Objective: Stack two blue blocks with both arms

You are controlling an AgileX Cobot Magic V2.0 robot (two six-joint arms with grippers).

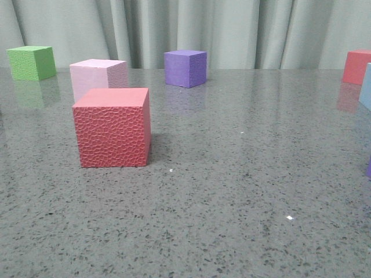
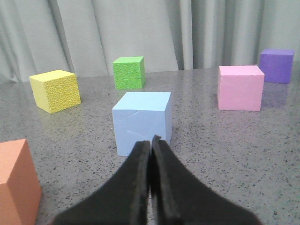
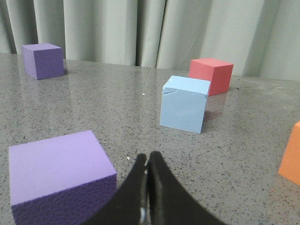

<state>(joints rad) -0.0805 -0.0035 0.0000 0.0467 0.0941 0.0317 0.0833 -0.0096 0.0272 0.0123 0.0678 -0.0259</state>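
Blue blocks [image 2: 142, 123] [image 3: 184, 104] sit apart, unstacked. Left gripper [image 2: 151, 140] and right gripper [image 3: 147, 159] are both closed and empty; approaching without opening would likely shove a cube away.

Red cube [image 1: 113, 127], pink cube [image 1: 98, 76], green cube [image 1: 32, 62] on table [image 1: 232, 202].

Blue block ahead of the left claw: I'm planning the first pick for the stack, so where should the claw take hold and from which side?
Probably across the blue block's two vertical side faces, approached from above: it sits upright and apart from its neighbours. The left claw is shut.
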